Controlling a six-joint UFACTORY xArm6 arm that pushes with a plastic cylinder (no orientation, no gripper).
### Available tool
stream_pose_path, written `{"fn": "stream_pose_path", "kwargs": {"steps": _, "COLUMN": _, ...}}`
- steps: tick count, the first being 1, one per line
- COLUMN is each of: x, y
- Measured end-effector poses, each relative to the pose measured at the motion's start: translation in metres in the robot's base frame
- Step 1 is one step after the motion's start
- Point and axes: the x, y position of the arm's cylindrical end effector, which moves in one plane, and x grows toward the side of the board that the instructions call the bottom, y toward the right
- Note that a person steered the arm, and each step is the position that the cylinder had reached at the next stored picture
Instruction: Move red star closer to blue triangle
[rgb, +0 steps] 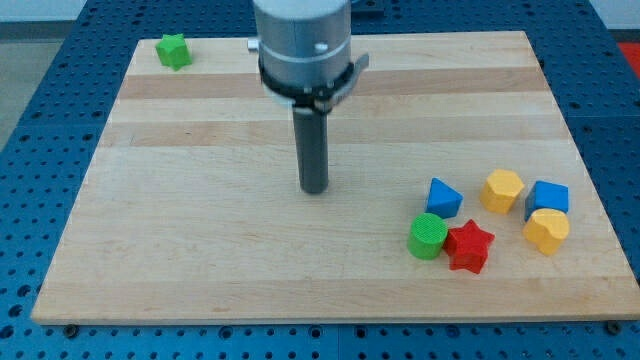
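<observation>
The red star (469, 246) lies near the view's bottom right, touching the green cylinder (427, 236) on its left. The blue triangle (443, 197) sits just above them, a small gap from the star. My tip (315, 189) rests on the board well to the left of this group, touching no block.
A yellow hexagon (502, 189), a blue cube (548, 198) and a yellow heart-like block (546, 231) cluster to the right of the triangle. A green star (173, 50) sits at the top left corner. The wooden board (200, 200) ends close below the red star.
</observation>
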Motion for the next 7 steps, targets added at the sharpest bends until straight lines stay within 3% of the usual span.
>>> {"fn": "stream_pose_path", "kwargs": {"steps": 2, "x": 0.121, "y": 0.006}}
{"fn": "stream_pose_path", "kwargs": {"steps": 5, "x": 0.126, "y": 0.126}}
{"fn": "stream_pose_path", "kwargs": {"steps": 7, "x": 0.107, "y": 0.181}}
